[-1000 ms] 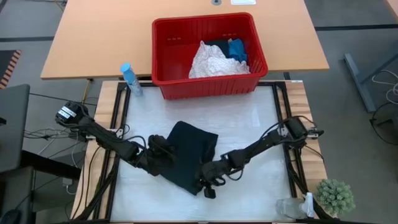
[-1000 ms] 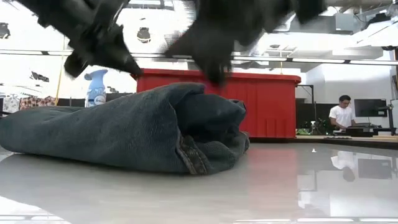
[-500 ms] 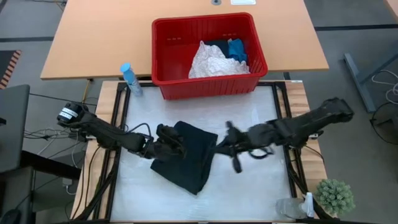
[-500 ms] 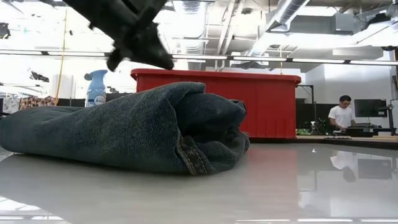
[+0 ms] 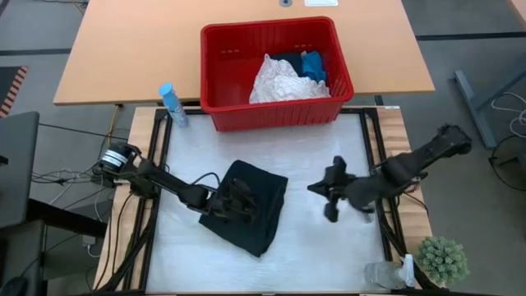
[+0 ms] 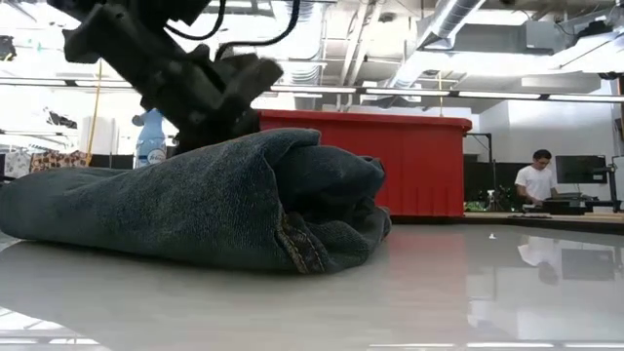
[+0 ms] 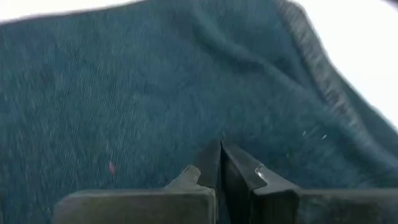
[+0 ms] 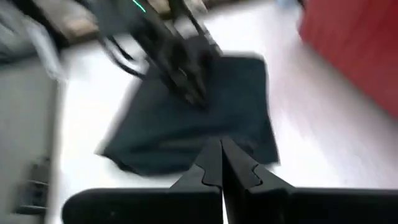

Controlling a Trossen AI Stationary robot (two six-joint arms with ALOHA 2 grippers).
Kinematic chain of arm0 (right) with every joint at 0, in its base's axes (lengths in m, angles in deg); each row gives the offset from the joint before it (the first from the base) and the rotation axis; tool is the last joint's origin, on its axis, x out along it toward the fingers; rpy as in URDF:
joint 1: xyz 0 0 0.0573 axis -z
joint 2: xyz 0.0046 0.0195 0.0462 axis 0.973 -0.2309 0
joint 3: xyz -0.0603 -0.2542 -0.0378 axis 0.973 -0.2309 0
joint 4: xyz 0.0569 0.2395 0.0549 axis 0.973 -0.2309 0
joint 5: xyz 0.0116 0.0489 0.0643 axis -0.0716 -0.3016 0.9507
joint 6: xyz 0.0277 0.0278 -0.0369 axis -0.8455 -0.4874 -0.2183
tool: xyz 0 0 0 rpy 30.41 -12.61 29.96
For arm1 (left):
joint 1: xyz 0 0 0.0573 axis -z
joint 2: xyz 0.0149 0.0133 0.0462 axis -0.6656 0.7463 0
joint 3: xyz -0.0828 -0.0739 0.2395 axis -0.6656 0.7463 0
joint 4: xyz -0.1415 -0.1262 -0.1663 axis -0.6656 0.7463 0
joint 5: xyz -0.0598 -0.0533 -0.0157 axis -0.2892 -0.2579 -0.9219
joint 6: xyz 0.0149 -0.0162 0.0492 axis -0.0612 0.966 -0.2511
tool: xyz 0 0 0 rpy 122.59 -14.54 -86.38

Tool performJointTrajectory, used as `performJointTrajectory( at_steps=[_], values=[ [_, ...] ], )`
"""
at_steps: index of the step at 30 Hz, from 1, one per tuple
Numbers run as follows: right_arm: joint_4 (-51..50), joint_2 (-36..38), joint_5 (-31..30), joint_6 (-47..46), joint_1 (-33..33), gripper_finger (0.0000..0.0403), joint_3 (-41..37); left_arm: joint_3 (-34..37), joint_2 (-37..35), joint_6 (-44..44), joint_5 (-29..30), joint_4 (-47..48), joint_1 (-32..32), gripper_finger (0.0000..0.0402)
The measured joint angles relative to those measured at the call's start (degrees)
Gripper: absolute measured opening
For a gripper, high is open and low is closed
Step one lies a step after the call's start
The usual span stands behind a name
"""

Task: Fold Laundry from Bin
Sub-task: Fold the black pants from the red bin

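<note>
Left gripper sits right on top of the folded dark garment, fingers pressed together, nothing pinched. The garment lies mid-surface, long axis slanting toward the bin, where white and blue laundry waits. Right gripper, fingers together and empty, hangs well clear to the garment's right; left is plainly nearer.
</note>
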Motion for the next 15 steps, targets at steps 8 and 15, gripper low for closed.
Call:
performJointTrajectory(
  at_steps=[8, 15],
  values=[
    [-0.23, -10.20, 3.83, -1.61, -1.40, 0.0020, -0.02, -0.07, 0.81, 11.77, 0.68, 11.22, 3.15, 0.0000],
    [-0.64, -11.17, 6.08, 1.36, -1.61, 0.0020, 0.02, -0.24, 0.35, 36.09, -1.28, 25.31, 13.69, 0.0000]
  ],
)
